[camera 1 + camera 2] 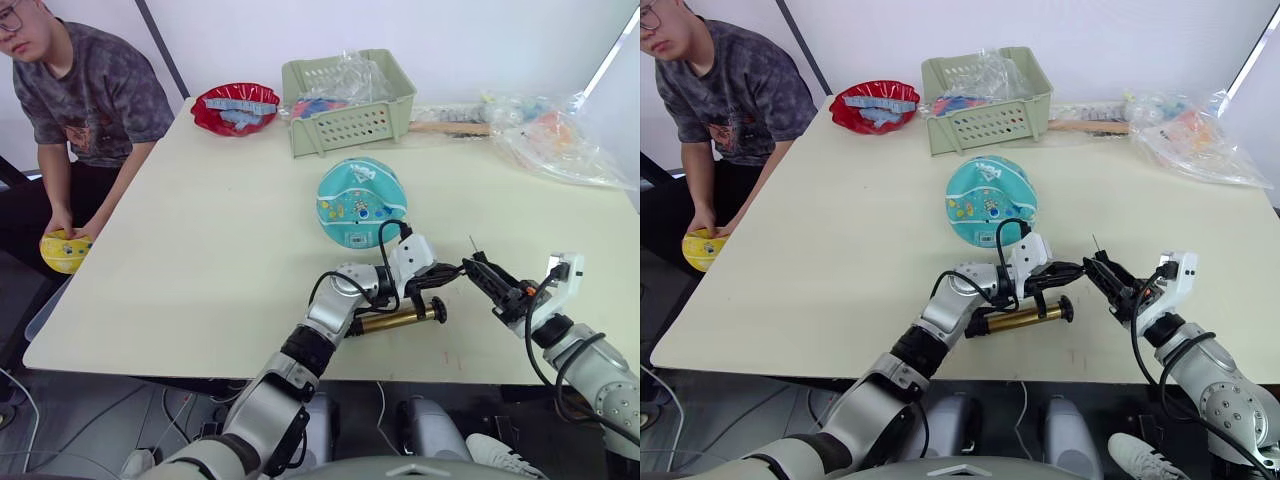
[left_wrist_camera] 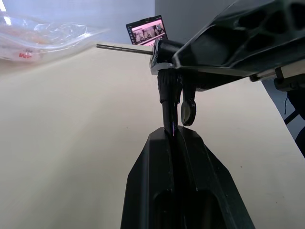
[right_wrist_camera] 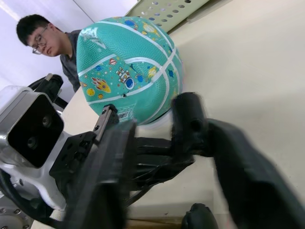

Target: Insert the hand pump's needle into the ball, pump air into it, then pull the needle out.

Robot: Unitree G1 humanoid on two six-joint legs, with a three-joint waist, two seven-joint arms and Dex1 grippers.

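Note:
The teal ball (image 1: 362, 202) rests on the table's middle, beyond both grippers. Near the front edge lies the hand pump (image 1: 395, 320), its gold barrel flat on the table. My left gripper (image 1: 447, 270) hovers just above the pump, shut on the thin black hose (image 2: 167, 109). Directly to its right, my right gripper (image 1: 479, 266) is closing on the hose tip at the needle's base. The needle (image 1: 472, 245) sticks up bare, well short of the ball and not touching it. From the right wrist, the ball (image 3: 128, 71) looms straight ahead of the fingers.
A green basket (image 1: 345, 100) and a red bowl (image 1: 235, 108) stand at the table's back. Clear plastic bags (image 1: 560, 135) lie back right. A person (image 1: 85, 90) sits at the left edge holding a small yellow ball (image 1: 65, 250).

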